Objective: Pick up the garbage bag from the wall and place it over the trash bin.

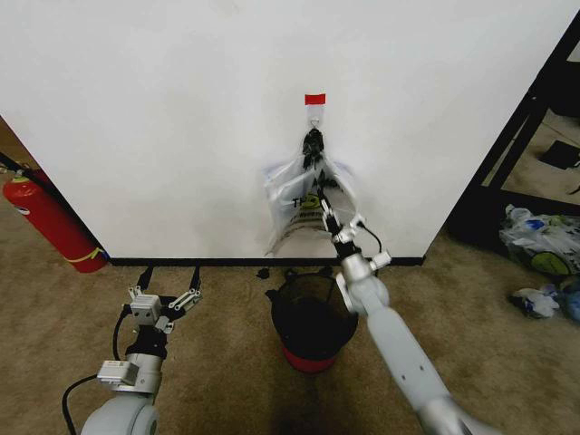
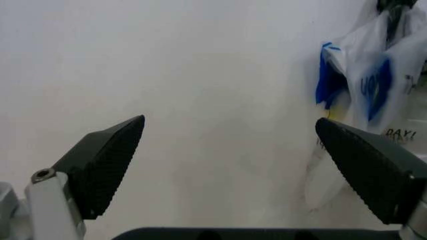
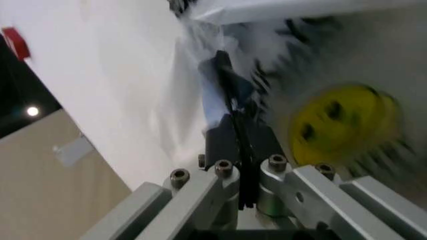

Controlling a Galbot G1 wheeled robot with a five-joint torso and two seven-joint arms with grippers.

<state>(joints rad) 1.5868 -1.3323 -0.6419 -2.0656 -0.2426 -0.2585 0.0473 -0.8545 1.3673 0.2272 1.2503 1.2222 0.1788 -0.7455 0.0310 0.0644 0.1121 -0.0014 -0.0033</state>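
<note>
Gripping: my right hand (image 1: 323,205) is pinched narrow on a fold of the garbage bag (image 1: 294,207); in the right wrist view its fingers (image 3: 230,137) press together with film caught between them.
Bag position: hanging flat against the wall (image 1: 163,118) from a small hook (image 1: 314,119) under a strip of red tape (image 1: 314,98), directly above the trash bin (image 1: 311,317).
Bag feel: thin, translucent, whitish film; I judge it nearly weightless, limp and slippery, likely to tear if I yank it against the hook.
Where to hold: the bunched upper part near the black handle loops (image 2: 375,89) seems best, since gathered film gives more grip than a single sheet.
Bag print: a yellow smiley face (image 3: 343,124) with dark lettering, creased and wrinkled.
Other bags: dark-knotted plastic is bunched on the same hook, so I could drag the wrong piece.
Bin: round black wire mesh, open-topped, tapering to a red base, standing on the carpet (image 1: 227,362).
Left hand (image 1: 169,298): spread wide, raised toward the wall, well apart from the bag.
Wall: plain, smooth, white, with a black baseboard.
</note>
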